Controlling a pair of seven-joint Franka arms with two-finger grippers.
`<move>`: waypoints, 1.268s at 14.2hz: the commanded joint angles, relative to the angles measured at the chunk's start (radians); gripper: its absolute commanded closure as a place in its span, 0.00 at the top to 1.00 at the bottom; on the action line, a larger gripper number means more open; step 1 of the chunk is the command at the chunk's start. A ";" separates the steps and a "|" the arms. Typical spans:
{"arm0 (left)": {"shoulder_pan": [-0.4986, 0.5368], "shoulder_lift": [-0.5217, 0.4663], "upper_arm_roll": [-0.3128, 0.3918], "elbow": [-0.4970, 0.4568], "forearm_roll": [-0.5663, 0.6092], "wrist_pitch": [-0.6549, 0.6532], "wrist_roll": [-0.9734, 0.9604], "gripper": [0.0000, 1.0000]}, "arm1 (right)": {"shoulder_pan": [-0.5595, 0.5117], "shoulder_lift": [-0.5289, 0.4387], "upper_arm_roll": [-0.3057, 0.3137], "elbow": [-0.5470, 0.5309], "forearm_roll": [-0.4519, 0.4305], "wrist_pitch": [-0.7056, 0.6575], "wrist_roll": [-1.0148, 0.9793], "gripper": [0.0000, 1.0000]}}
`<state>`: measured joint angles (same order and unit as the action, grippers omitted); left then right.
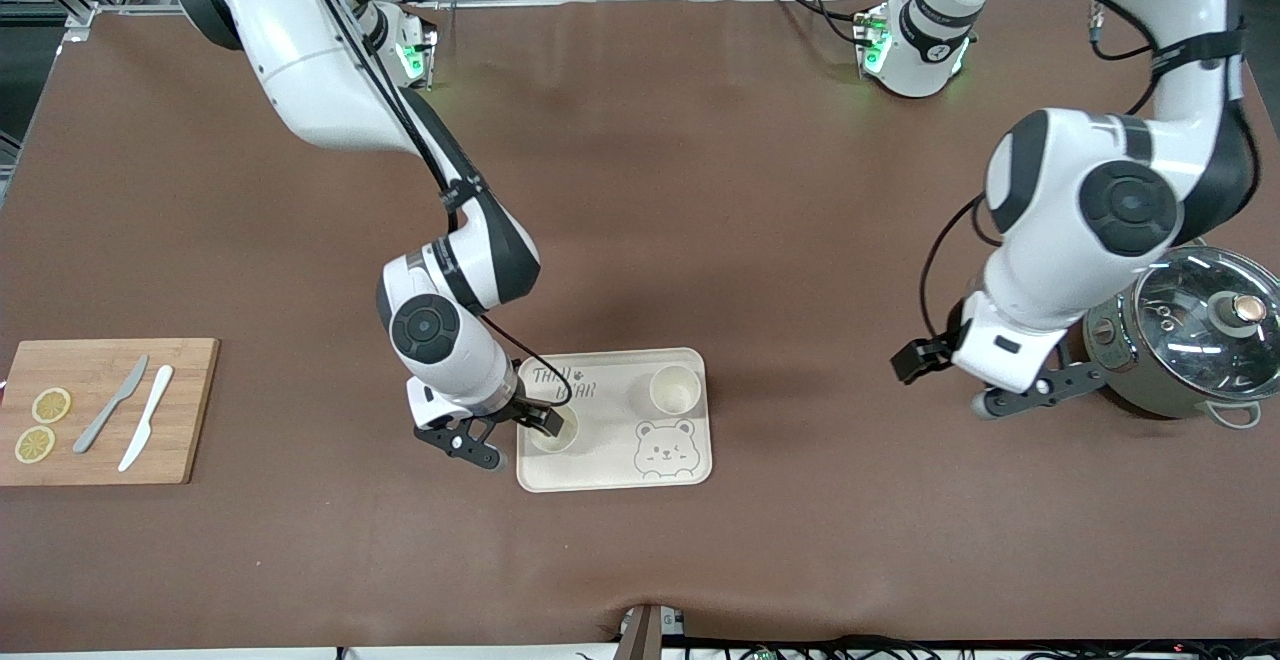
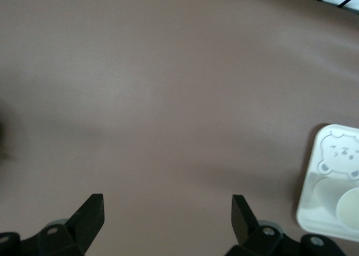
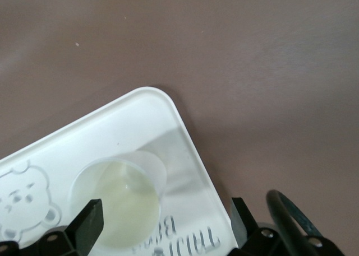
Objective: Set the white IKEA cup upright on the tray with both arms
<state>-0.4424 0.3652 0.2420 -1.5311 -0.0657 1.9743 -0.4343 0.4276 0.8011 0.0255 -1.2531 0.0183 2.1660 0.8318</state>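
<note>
Brown matting covers the whole table [image 1: 700, 190], with grey framing at its corner by the right arm's base and cables along the edge nearest the front camera. Taking the tray [image 1: 690, 475] as landmark: it lies on the table toward that camera, printed with a bear face and lettering that the right arm partly hides. One white cup [image 1: 675, 389] stands upright on the tray at its corner toward the left arm's end. A second cup [image 3: 120, 203] stands upright at the tray's edge toward the right arm's end; the right gripper [image 1: 545, 422] sits over it, fingers spread wide and apart from it, one above the cup and the other off beside the tray. The left gripper [image 2: 168, 219] hangs over bare mat, well apart from the tray toward the left arm's end, fingers wide open and empty; that arm is moving. A glass-lidded pot [image 1: 1190, 340] beside it is partly hidden by the arm. A wooden board [image 1: 180, 410] with lemon slices [image 1: 42, 424] and two knives [image 1: 130, 410] lies well apart toward the right arm's end.
</note>
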 commanded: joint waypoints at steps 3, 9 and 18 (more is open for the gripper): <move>0.063 -0.090 -0.006 -0.064 0.000 -0.048 0.166 1.00 | -0.006 -0.249 0.005 -0.034 0.003 -0.285 -0.043 1.00; 0.117 -0.147 -0.001 -0.077 0.012 -0.097 0.307 1.00 | -0.004 -0.488 0.005 -0.043 0.003 -0.599 -0.063 1.00; 0.157 -0.153 0.003 0.069 0.012 -0.185 0.365 1.00 | -0.252 -0.948 0.004 -0.448 0.003 -0.644 -0.477 1.00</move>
<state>-0.2910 0.2091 0.2451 -1.5282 -0.0656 1.8493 -0.0796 0.2624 -0.0583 0.0170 -1.5867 0.0184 1.4875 0.4703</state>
